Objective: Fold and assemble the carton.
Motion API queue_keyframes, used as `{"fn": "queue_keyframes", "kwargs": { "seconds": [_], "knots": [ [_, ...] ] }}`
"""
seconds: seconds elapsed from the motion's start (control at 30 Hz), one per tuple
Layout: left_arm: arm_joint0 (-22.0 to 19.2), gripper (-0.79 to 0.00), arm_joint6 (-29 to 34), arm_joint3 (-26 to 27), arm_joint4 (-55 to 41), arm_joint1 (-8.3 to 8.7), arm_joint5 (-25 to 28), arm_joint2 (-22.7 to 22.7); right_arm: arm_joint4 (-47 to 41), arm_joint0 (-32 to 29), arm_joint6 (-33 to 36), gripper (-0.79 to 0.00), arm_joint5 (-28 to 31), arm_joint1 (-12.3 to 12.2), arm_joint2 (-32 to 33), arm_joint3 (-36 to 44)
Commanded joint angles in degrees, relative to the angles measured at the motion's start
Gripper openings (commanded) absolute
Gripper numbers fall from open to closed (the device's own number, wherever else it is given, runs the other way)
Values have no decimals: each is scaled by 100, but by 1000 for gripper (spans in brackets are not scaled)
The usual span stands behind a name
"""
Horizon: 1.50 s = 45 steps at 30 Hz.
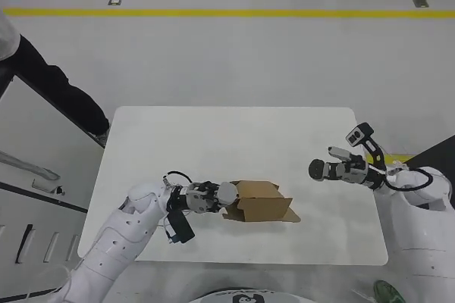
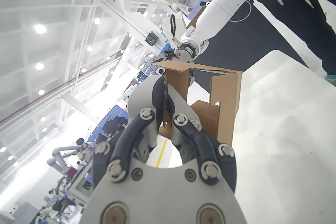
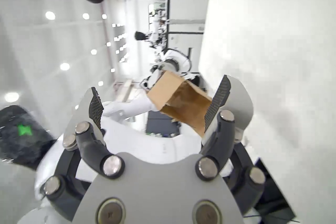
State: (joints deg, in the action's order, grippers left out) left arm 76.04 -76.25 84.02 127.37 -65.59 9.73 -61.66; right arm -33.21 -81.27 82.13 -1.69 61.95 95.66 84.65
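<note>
The carton [image 1: 264,201] stands half-formed near the table's [image 1: 212,129] front edge. It looks light, thin and easily creased. Left gripper [image 2: 164,96] pinches a wall edge; right gripper [image 3: 160,104] hangs spread, well apart — best hold is probably a flap near its fold.

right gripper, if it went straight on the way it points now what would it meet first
Probably the carton: the wrist view frames it between the open fingers of the right gripper, some way off. Depth is unclear, so it could pass just beside it.
</note>
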Motion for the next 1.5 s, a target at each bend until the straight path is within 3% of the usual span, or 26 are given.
{"fn": "queue_keyframes", "kwargs": {
  "seconds": [0.0,0.2,1.13,1.47],
  "knots": [
    [-82,-785,-66,-91,-51,-16,-227,67,-288,106,193,0,-231,-1,-98,-174],
    [-243,-785,-227,-208,-212,-71,-659,280,-617,265,551,0,-623,-4,-358,-408],
    [-159,-785,264,-87,-78,-23,-1081,442,-1176,-113,476,0,-747,-42,-809,181],
    [-137,-785,84,-28,-332,-10,-1254,453,-1306,-151,447,0,-957,-69,-1004,120]
  ]
}}
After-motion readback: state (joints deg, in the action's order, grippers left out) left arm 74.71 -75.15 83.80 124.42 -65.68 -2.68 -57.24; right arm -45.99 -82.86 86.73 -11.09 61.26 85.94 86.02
